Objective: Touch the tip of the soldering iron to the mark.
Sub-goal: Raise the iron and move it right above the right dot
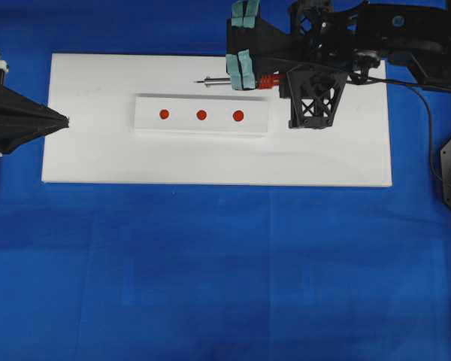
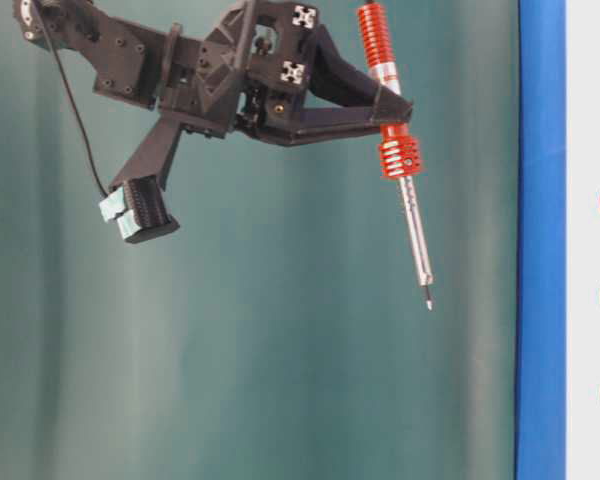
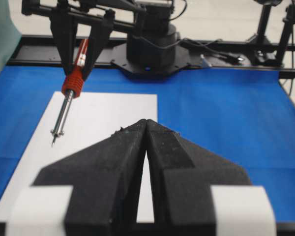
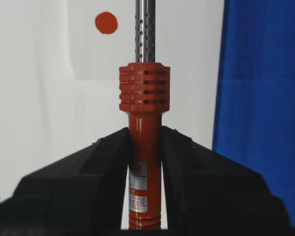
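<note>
Blue-covered workbench with a teal backdrop, pretty plain setup

The table is covered in a blue cloth (image 1: 210,278) with faint fold creases, and a white board (image 1: 338,162) lies flat on it toward the far side in the overhead view. From table level there's a flat teal-green backdrop (image 2: 260,380) filling the whole background, a bit mottled. The left wrist view shows a black frame rail (image 3: 246,49) along the far edge of the table, some black stand legs (image 3: 287,27) and a pale floor (image 3: 221,19) behind it. Lighting is even and soft, no hard shadows anywhere.
</note>
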Tool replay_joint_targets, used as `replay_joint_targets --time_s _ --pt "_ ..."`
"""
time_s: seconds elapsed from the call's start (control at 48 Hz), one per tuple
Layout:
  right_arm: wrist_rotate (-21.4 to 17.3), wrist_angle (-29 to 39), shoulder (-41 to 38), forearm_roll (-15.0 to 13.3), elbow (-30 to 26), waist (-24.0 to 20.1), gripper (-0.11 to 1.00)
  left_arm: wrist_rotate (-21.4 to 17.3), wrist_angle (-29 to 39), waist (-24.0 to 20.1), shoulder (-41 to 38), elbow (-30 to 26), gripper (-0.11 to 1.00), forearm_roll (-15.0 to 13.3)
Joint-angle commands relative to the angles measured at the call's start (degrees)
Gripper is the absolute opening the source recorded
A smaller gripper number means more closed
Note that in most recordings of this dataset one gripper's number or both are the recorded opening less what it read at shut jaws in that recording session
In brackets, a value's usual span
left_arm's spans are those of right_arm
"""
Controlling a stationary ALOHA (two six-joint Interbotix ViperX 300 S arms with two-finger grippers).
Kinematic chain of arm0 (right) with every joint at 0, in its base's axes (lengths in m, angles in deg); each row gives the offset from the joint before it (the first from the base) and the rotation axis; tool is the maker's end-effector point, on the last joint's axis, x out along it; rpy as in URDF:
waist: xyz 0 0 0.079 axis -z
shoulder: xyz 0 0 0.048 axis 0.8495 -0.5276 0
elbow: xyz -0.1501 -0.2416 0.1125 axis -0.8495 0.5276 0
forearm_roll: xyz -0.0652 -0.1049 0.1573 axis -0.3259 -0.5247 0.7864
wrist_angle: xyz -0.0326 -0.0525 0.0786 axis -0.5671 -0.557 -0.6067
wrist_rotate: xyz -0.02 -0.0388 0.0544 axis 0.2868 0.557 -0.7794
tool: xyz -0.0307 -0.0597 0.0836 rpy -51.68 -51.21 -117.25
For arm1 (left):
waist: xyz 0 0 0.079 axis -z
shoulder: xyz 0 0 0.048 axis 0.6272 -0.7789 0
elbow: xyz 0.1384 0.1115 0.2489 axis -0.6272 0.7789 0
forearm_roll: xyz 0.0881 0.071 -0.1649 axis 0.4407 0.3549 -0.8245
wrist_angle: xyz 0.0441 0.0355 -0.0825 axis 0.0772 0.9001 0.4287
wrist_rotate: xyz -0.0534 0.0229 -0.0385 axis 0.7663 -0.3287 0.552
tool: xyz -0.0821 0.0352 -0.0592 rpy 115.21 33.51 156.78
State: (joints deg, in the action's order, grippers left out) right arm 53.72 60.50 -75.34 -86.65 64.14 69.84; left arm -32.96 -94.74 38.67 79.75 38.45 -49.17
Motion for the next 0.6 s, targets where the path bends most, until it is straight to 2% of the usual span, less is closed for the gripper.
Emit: replay_joint_targets --time_s 0.0,0.229,0.584 --pt "0.1 0.1 1.5 -0.4 -1.5 0.1 0.06 0.0 -0.6 -0.1 -0.2 -0.7 0.02 0.0" --pt "-0.1 0.2 2.2 -0.4 -0.4 0.1 0.06 0.0 -0.5 -0.1 -0.2 -0.7 0.02 0.0" --pt "-1.0 0.3 8.6 -0.2 7.3 0.1 0.06 0.0 -0.4 -0.1 -0.1 -0.7 0.02 0.0"
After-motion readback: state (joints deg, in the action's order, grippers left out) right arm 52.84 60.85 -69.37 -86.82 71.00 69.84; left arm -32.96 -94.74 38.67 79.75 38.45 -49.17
